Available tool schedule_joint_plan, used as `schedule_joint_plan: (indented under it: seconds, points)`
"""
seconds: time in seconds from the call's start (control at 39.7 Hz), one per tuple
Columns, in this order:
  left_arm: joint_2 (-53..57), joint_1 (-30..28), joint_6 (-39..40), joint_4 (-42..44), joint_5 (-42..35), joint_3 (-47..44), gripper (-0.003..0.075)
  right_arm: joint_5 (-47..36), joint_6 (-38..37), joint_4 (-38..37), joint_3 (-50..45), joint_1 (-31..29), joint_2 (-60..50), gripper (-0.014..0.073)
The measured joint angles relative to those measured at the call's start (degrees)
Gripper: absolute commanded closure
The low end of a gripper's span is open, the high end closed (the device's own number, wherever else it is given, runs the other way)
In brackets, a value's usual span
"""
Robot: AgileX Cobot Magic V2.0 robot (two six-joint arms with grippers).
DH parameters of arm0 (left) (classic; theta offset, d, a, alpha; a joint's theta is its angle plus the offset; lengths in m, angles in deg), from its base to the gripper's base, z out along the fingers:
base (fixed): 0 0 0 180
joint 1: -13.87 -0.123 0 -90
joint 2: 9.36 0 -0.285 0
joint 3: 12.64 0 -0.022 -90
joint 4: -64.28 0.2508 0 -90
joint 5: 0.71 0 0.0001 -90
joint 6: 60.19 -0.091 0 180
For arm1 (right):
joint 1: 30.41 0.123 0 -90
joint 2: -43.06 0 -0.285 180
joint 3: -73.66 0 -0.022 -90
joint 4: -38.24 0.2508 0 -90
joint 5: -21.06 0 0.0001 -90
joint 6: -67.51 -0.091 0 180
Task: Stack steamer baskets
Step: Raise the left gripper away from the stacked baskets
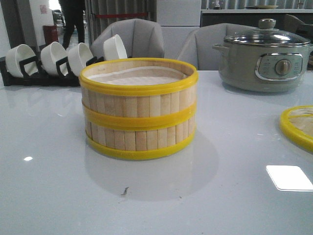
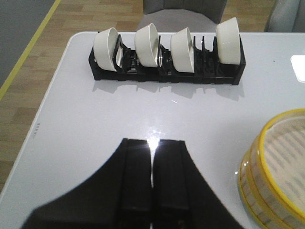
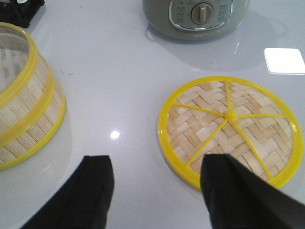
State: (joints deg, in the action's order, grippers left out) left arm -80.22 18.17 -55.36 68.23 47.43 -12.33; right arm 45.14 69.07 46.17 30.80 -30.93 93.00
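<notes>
Two steamer baskets (image 1: 139, 110) stand stacked one on the other at the table's middle, with the white liner showing in the top one. The stack also shows in the left wrist view (image 2: 279, 174) and the right wrist view (image 3: 26, 102). The woven-bamboo lid (image 3: 229, 128) lies flat on the table to the stack's right; only its edge shows in the front view (image 1: 298, 125). My left gripper (image 2: 152, 145) is shut and empty, above bare table left of the stack. My right gripper (image 3: 155, 167) is open and empty, one finger over the lid's near rim.
A black rack with several white bowls (image 1: 54, 61) stands at the back left; it also shows in the left wrist view (image 2: 167, 52). A grey-green electric pot with a glass lid (image 1: 265, 58) stands at the back right. Grey chairs (image 1: 146, 39) sit behind the table.
</notes>
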Motion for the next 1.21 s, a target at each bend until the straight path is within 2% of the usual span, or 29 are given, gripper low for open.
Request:
schedule_joint_plan:
  seconds: [0.25,0.53,0.76,1.21]
  points:
    - [17.31,2.92,0.48,1.44,-11.88,-24.89,0.0636,0.0,0.0,0.0,0.0,0.0,0.0,0.0083]
    - [28.93,3.21,0.6,1.25,-17.68,-42.82,0.0636,0.0,0.0,0.22,0.0,0.0,0.0,0.0083]
    - [31.36,3.21,0.72,0.97,-20.23,-49.45,0.0636,0.0,0.0,0.35,0.0,0.0,0.0,0.0083]
    - [31.39,3.21,0.82,0.84,-21.55,-50.91,0.0636,0.0,0.0,0.47,0.0,0.0,0.0,0.0083]
